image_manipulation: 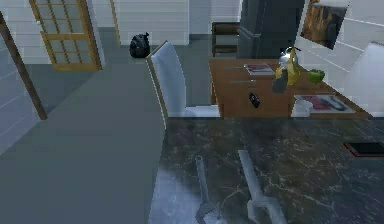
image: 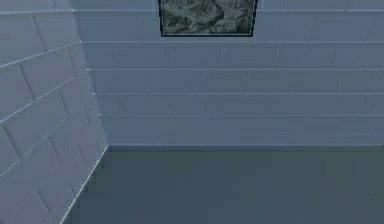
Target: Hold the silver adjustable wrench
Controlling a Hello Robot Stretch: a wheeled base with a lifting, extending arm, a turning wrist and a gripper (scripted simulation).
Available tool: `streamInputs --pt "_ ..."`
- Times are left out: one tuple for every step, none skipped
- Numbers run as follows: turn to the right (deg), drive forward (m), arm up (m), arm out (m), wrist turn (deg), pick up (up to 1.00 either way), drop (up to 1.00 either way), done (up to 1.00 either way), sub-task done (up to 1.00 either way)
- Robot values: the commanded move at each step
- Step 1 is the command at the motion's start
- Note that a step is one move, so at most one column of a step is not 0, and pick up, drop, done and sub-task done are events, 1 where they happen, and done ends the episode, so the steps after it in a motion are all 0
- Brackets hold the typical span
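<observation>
Search stage: grey shapes (image_manipulation: 252, 185) on the counter (image_manipulation: 330, 170), lower middle, may be the wrench. Next, close in. Gripper's state: can't tell.

A dark-framed grey picture (image: 208, 16) hangs at twelve o'clock in the forward view, on a pale plank wall (image: 230, 95). In the arm side view, a glass-paned wooden door (image_manipulation: 65, 32) stands at ten o'clock and a black bag (image_manipulation: 140, 44) at eleven. A pale grey chair (image_manipulation: 170, 80) sits near centre, beside a brown wooden table (image_manipulation: 232, 85) at one o'clock that bears a green item (image_manipulation: 316, 75). A dark marble countertop (image_manipulation: 320, 185) lies at five o'clock.
</observation>
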Motion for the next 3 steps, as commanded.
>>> streamInputs --pt "0.0 0.0 0.5 0.0 0.0 0.0 0.0 0.0 0.0" --pt "0.0 0.0 0.38 0.0 0.0 0.0 0.0 0.0 0.0" --pt "0.0 0.0 0.0 0.02 0.0 0.0 0.0 0.0 0.0"
